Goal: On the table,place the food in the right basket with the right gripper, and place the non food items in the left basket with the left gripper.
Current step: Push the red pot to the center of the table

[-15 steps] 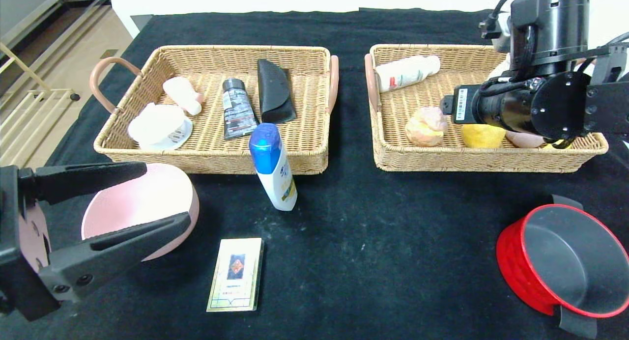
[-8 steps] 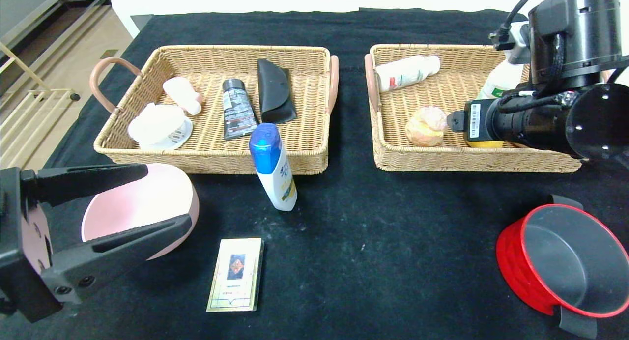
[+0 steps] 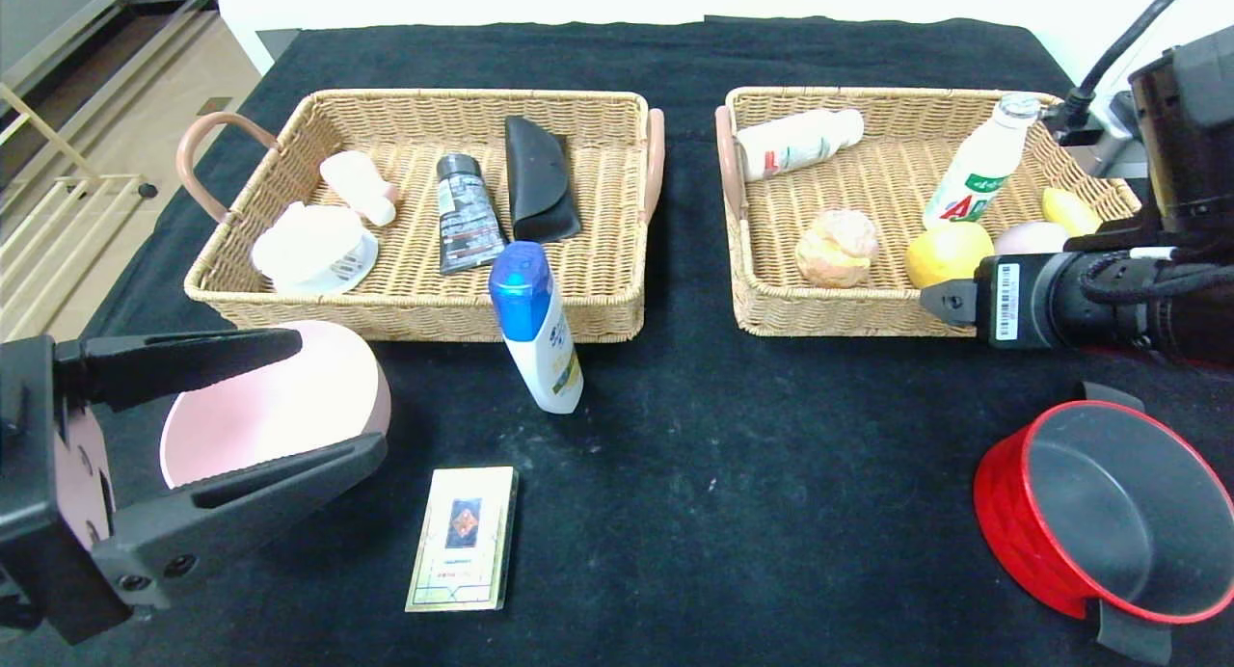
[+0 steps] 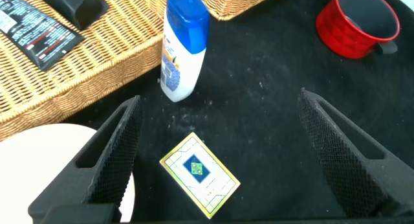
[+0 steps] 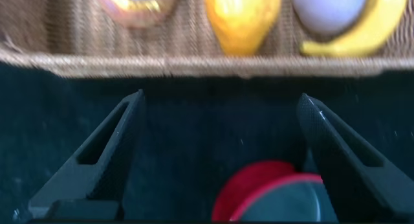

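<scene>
Between the spread fingers of the left claw [image 4: 217,153], low over the bench [image 3: 723,455]: the card box [image 4: 199,174], flat, untouched. Just beyond it, the blue-capped bottle [image 4: 182,46] upright against the left basket [image 3: 424,310]. Pink bowl [image 3: 270,402] beside one finger. Right claw [image 5: 220,153] spread, holding nothing, over bare bench just outside the right basket [image 3: 868,315]; ahead of it inside lie a lemon [image 5: 240,17], possibly a banana [image 5: 352,36]. Red cup [image 5: 275,198] below it.
</scene>
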Controlling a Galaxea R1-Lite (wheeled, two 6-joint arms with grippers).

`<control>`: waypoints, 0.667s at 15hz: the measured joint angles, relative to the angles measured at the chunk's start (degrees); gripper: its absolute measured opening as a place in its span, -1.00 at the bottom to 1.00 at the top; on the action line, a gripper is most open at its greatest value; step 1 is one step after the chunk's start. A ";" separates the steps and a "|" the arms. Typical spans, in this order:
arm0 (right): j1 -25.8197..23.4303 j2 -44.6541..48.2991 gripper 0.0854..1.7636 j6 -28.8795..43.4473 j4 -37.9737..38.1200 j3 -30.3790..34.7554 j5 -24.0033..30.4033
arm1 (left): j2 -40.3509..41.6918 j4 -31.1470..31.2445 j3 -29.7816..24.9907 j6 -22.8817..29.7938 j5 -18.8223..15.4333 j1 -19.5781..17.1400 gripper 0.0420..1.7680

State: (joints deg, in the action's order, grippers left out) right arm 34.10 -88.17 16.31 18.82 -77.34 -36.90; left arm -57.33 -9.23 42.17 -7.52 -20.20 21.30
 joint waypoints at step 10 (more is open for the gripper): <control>1.26 7.30 0.92 14.64 16.20 6.45 7.02 | -0.07 0.13 -0.09 0.00 0.02 0.12 0.94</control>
State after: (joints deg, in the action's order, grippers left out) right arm 35.35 -80.87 30.95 35.02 -70.89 -29.88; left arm -57.41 -9.09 42.08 -7.52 -20.18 21.42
